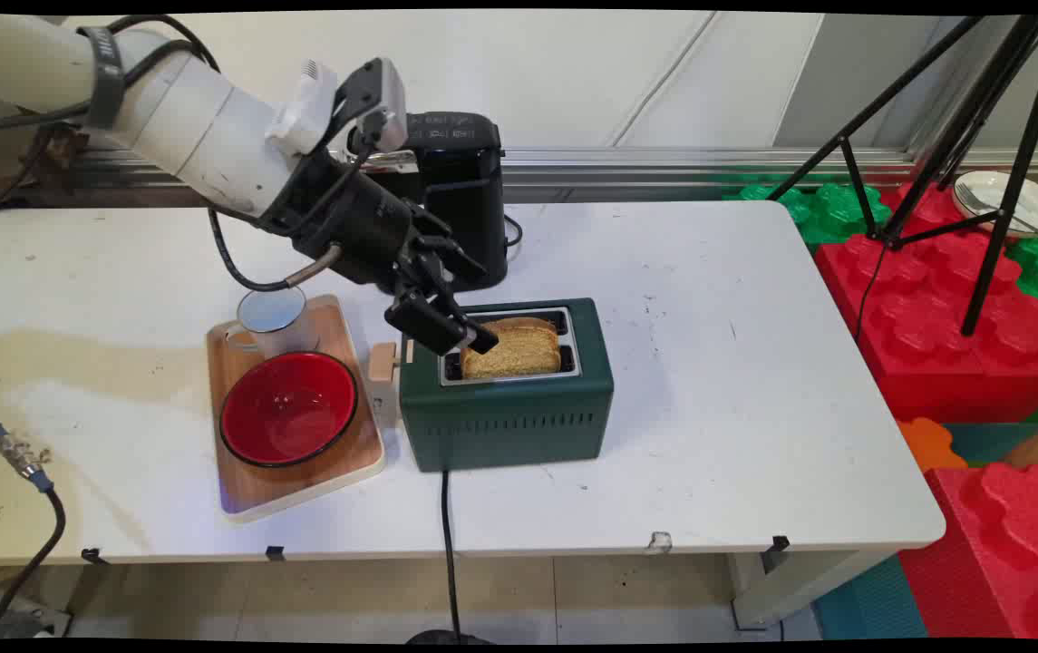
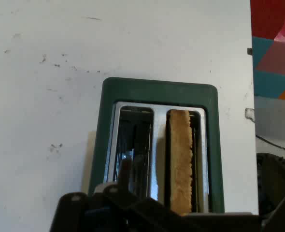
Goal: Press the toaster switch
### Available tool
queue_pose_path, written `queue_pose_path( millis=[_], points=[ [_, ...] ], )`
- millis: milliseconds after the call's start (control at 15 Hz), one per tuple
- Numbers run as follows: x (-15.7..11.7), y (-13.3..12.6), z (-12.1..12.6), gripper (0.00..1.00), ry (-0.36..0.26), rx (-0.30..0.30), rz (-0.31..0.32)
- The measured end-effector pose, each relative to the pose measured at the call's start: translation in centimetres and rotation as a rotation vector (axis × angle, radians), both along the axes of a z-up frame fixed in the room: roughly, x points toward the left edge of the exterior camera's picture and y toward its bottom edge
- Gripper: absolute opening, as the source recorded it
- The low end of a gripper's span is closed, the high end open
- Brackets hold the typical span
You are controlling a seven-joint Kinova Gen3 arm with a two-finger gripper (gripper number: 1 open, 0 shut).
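- Green toaster (image 1: 508,399) sits mid-bench (image 1: 709,381) in the main view, a slice of toast (image 1: 512,352) standing in a slot; the black gripper (image 1: 455,334) hangs over its left end, just beside the toast, and the fingers are spread; a wooden tray (image 1: 251,490) with a red bowl (image 1: 288,408) and a cup (image 1: 271,321) lies just left
- Hand view looks down on the toaster (image 2: 157,92): toast (image 2: 180,164) fills the right slot, left slot bare
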State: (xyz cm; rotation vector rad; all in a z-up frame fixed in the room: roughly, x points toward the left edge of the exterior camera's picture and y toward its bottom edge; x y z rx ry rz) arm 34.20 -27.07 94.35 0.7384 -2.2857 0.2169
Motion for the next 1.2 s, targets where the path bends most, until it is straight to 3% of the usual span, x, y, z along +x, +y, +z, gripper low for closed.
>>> queue_pose_path(
  millis=[600, 1200],
  points=[
    [3.5, 3.5, 0.5, 1.00, 0.077, -0.026, 0.057],
    [8.1, 7.0, -0.4, 1.00, 0.084, -0.060, 0.045]
  ],
)
